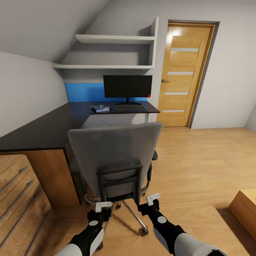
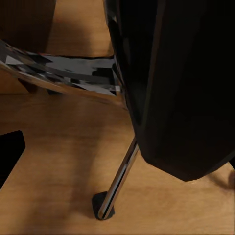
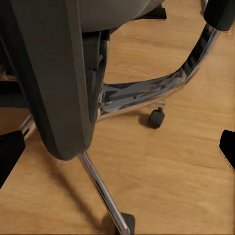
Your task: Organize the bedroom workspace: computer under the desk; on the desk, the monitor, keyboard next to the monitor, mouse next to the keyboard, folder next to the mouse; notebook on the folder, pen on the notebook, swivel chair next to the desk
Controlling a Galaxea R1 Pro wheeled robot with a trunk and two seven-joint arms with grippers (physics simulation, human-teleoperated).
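You see a big grey padded swivel chair (image 1: 115,160) with a black frame and shiny silver legs. The long flat desk (image 1: 53,124) is black on top. The wide thin monitor (image 1: 127,86) is black with one red dot. The wall panel (image 1: 85,92) behind it is bright blue. The tall door (image 1: 185,74) is orange-brown wood with pale stripes.

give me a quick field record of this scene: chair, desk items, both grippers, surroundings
swivel chair: back toward the camera, facing the desk
monitor: upright at the desk's far end
keyboard: on the desk by the monitor's foot
folder: on the desk, left of the keyboard, small things stacked on it, too small to identify
left gripper: open, low behind the chair's back
right gripper: open, low behind the chair's back
door: closed, right of the desk
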